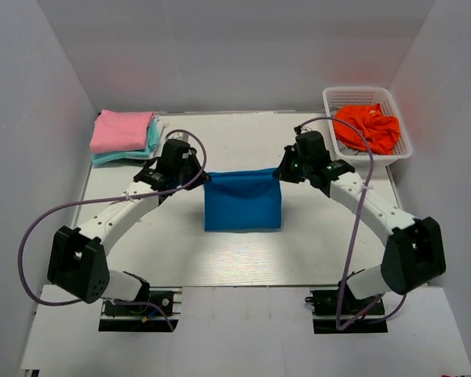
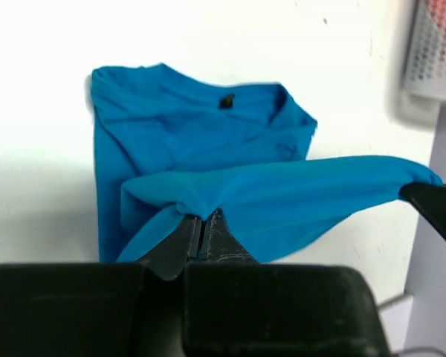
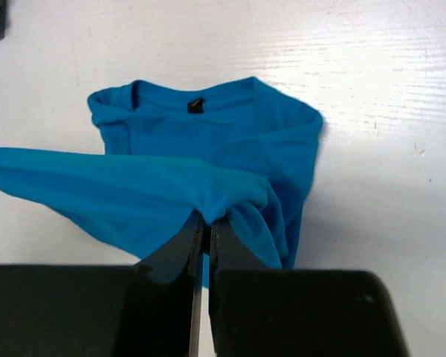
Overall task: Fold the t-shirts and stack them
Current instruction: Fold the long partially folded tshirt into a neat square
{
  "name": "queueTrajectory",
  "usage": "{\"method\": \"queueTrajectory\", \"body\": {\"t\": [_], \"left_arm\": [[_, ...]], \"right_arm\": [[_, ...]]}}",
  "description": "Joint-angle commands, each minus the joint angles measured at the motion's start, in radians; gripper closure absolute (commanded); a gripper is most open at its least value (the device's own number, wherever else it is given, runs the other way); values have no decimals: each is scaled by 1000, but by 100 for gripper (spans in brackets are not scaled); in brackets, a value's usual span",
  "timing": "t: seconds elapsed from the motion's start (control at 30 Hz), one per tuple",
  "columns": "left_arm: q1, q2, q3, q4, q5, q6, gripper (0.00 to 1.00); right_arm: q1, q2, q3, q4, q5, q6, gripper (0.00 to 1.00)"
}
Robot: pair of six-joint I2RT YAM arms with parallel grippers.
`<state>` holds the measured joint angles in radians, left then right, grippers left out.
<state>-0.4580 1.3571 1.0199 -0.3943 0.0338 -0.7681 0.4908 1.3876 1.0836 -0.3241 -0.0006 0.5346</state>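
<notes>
Left pincer (image 2: 203, 225) and right pincer (image 3: 207, 225) each clamp tight on a corner of the blue shirt (image 1: 242, 206), its edge strung between them, the rest on the counter (image 1: 243, 259) below. It looks light and limp, so corner grips should keep folds straight.

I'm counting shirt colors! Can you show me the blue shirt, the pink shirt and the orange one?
blue t-shirt (image 1: 243, 208): top view, middle of its flat lower part.
pink t-shirt (image 1: 122, 129): top view, middle of its folded top.
orange-red t-shirt (image 1: 366, 127): top view, crumpled middle, inside the white basket (image 1: 341, 96).
</notes>
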Motion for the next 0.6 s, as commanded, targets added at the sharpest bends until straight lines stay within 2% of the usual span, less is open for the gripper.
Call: {"method": "queueTrajectory", "body": {"t": [0.0, 0.33, 0.37, 0.4, 0.43, 0.47, 0.5, 0.53, 0.57], "left_arm": [[22, 54, 57, 20, -101, 1, 100], [50, 293, 149, 57, -124, 1, 100], [50, 324, 164, 57, -124, 22, 96], [50, 336, 177, 80, -124, 32, 58], [61, 349, 177, 90, -115, 32, 32], [61, 358, 192, 101, -115, 44, 10], [70, 370, 206, 101, -115, 56, 0], [70, 370, 206, 101, -115, 56, 0], [70, 370, 215, 101, -106, 87, 0]], "right_arm": [[-40, 92, 78, 49, -42, -18, 100], [-89, 355, 188, 80, -153, -28, 100], [-98, 369, 197, 107, -162, -30, 100], [-100, 385, 216, 112, -171, -31, 100], [-107, 430, 242, 117, -179, -31, 72], [-107, 441, 271, 115, -186, -35, 49], [-109, 452, 286, 108, -190, -39, 30], [-104, 465, 304, 102, -194, -41, 10], [-107, 467, 312, 102, -202, -48, 10]]}}
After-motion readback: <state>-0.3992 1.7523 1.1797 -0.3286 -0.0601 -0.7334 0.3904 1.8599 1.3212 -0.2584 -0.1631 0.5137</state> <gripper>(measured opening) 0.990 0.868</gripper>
